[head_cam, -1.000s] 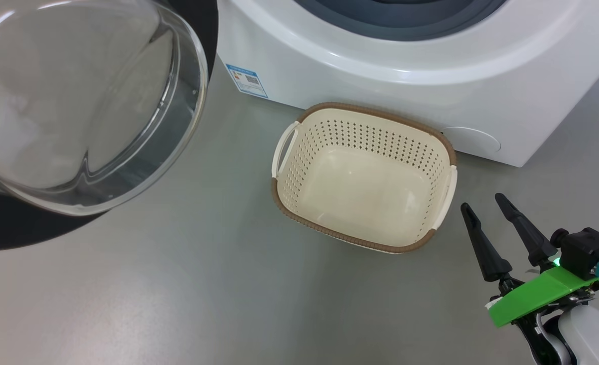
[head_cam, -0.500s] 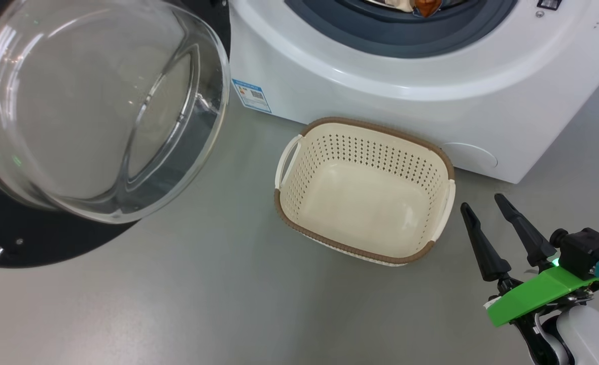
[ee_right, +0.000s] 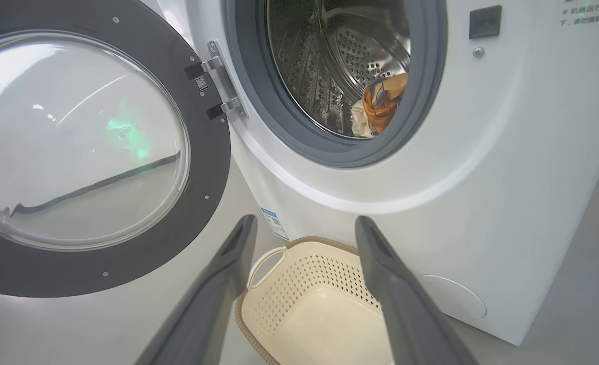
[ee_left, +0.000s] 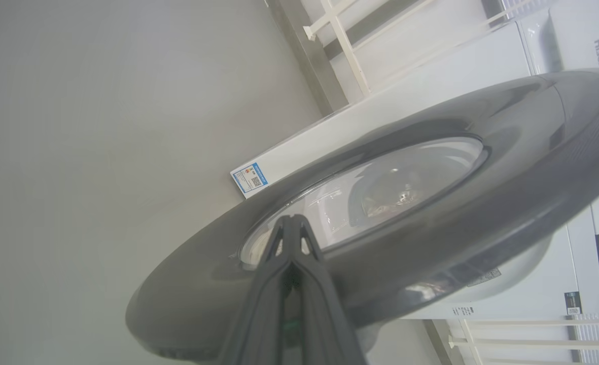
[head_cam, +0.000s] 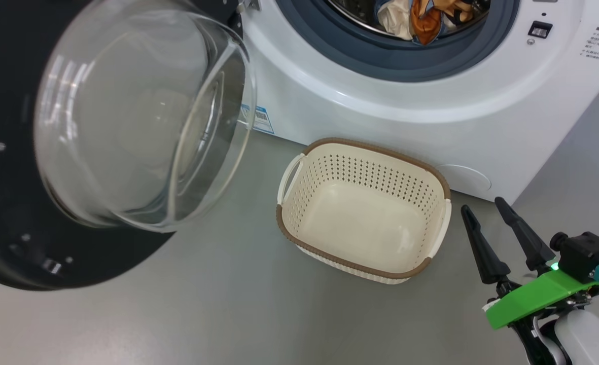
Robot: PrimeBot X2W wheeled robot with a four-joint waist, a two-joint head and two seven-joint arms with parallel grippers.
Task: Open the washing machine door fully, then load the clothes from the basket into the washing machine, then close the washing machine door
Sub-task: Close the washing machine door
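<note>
**Door Closing: Left Arm Behind the Open Door**

The washing machine door [head_cam: 127,126] stands swung open at 9 o'clock from the basket [head_cam: 370,167], with its glass bowl facing the head camera. The basket is empty. The clothes [head_cam: 423,20] lie in the drum [ee_right: 340,50] at 12 o'clock. Loading appears complete, and closing the door remains.

In the left wrist view the left gripper [ee_left: 291,223], fingers pressed together and holding nothing, points at the door's outer black face near the window edge. Contact cannot be confirmed. The door lies between this gripper and the washing machine [head_cam: 380,101], so the left arm is the nearer one for the push.

The right gripper [head_cam: 482,204], spread wide and empty, sits at 4 o'clock from the basket.
</note>
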